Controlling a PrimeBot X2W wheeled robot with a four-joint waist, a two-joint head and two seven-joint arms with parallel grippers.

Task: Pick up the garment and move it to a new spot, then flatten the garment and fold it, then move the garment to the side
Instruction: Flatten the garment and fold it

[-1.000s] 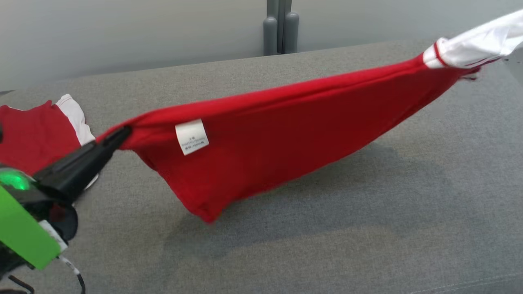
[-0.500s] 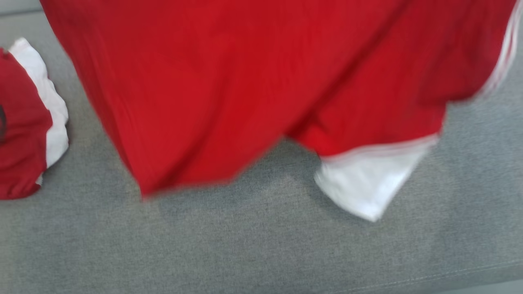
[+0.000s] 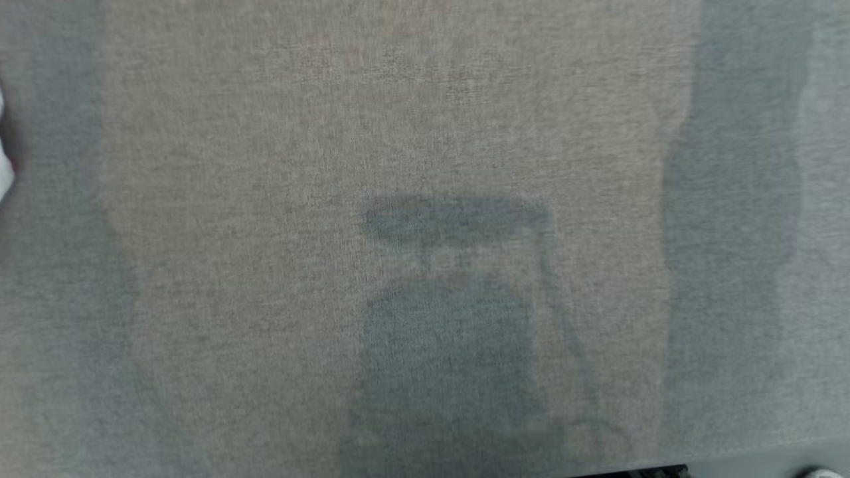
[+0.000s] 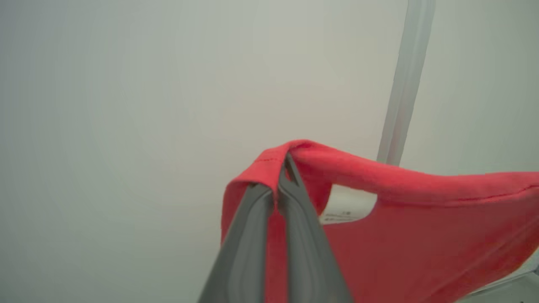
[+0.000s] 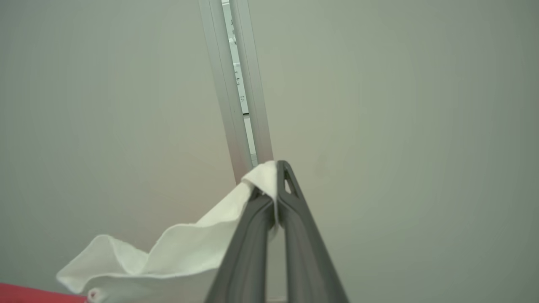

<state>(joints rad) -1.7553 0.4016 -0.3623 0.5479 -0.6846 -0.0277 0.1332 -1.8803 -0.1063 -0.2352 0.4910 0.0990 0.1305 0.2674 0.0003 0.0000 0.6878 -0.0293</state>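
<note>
The left gripper [image 4: 282, 172] clamps the hem of the red-and-white fabric garment [image 4: 421, 235]. The right gripper [image 5: 277, 179] clamps its white sleeve [image 5: 181, 252].

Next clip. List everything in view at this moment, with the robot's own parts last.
garment: one, red with a white section, held up in the air between the two claws
label: one, white, on the garment beside the left claw
surface: one, grey fabric, under the head camera, with shadows across it
wall: one, pale grey, behind the garment
post: one, pale metal, upright against the wall
left claw: one, dark grey, shut on the garment's red edge
right claw: one, dark grey, shut on the white section
</note>
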